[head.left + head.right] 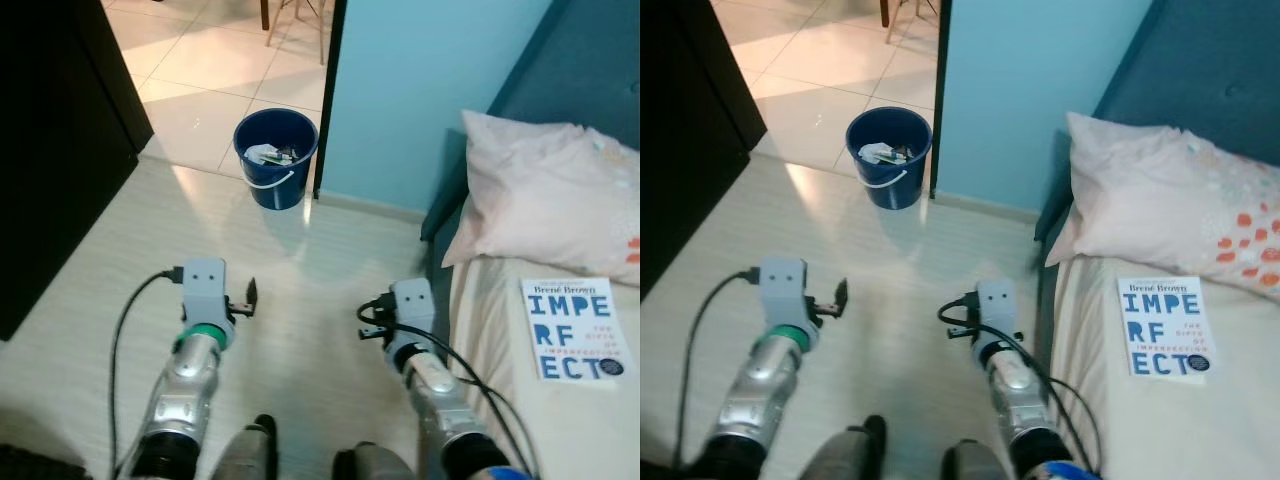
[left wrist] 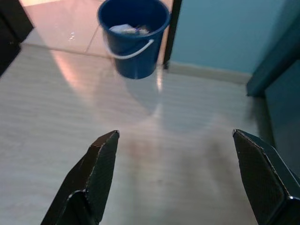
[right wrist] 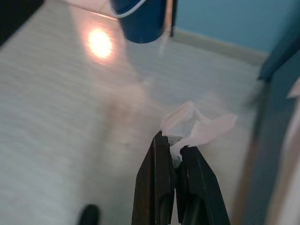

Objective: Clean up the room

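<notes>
Right gripper (image 3: 174, 149) pinches what looks like crumpled tissue (image 3: 193, 125); left gripper (image 2: 176, 136) gapes wide, holding nothing

A crumpled white tissue (image 3: 194, 126) is pinched between the closed fingers of the right hand (image 3: 176, 154), its loose folds sticking out past the fingertips above the pale floor. Far ahead, a blue bucket (image 1: 276, 158) with a white handle stands upright by the doorway, holding scraps of rubbish (image 1: 270, 154).
</notes>
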### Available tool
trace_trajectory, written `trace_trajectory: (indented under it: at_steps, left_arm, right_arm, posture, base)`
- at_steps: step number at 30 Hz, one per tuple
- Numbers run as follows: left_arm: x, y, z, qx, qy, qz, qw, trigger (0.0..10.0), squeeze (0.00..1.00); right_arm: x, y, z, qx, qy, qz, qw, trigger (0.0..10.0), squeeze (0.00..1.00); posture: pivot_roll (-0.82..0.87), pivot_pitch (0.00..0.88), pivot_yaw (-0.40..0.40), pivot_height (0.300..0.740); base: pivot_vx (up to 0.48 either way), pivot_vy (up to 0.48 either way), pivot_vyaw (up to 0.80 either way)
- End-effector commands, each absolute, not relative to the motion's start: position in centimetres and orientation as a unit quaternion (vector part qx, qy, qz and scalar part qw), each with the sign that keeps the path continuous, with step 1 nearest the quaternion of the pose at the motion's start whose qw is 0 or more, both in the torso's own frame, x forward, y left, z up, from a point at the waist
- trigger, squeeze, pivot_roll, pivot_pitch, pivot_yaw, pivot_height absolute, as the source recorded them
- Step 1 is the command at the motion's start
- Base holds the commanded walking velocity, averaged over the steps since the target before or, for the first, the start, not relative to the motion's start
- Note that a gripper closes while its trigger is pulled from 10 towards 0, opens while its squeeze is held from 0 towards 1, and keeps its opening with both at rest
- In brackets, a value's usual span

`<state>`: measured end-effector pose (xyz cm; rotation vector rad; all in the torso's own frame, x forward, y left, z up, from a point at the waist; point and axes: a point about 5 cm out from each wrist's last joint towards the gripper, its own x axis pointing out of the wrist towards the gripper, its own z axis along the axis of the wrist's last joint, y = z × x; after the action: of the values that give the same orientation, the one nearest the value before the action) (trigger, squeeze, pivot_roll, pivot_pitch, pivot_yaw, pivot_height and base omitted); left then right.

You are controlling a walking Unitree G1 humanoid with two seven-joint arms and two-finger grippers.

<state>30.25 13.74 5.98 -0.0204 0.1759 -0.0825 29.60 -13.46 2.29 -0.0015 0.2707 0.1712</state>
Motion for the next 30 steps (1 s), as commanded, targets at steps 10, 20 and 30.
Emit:
trace_trajectory:
  at_steps: [10, 20, 30]
  left_arm:
    - [29.84, 14.92, 5.74, -0.006, 0.094, -0.025, 0.995, 10.0, 0.0]
    - [29.72, 15.18, 5.65, -0.002, 0.094, -0.025, 0.995, 10.0, 0.0]
    - [29.64, 15.02, 5.69, 0.001, 0.093, -0.037, 0.995, 10.0, 0.0]
  right_arm:
    - [29.42, -11.87, 1.83, 0.009, 0.145, 0.107, 0.984, 10.0, 0.0]
    - [29.47, -11.67, 1.71, -0.004, 0.151, 0.115, 0.982, 10.0, 0.0]
    - [29.4, -11.89, 1.47, 0.006, 0.155, 0.1, 0.983, 10.0, 0.0]
  posture:
    - [0.12, 0.125, -0.011, 0.74]
    - [0.12, 0.112, -0.009, 0.74]
    - [0.13, 0.103, -0.003, 0.74]
  base:
    - [0.403, 0.0, 0.48]
    - [0.404, 0.0, 0.0]
    - [0.403, 0.0, 0.0]
